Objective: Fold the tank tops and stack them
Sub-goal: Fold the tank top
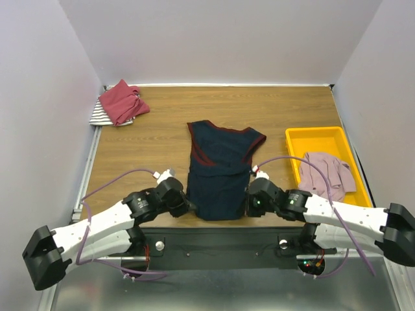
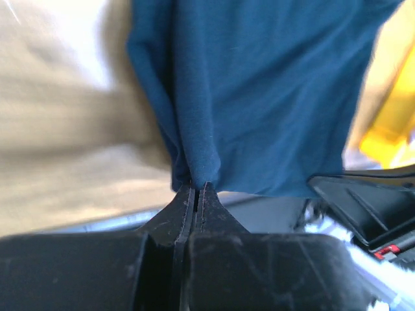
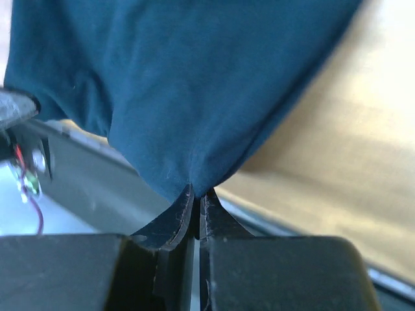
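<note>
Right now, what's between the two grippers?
Near hem of the navy tank top, pinched at its corners by left gripper and right gripper; top view shows it.

Reads as a robotics lab test cell: bare white partition walls [image 1: 39, 97] boxing in a wood-grain table [image 1: 155, 129], metal rail [image 1: 87, 172] along its left edge, robot arms [image 1: 97, 228] bolted down, purple cables [image 1: 120, 174] looping loose.

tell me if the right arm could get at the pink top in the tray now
Probably not yet: the right hand is shut on a near corner of the navy top and must let go first. Otherwise nothing covers the pink top in the tray.
</note>
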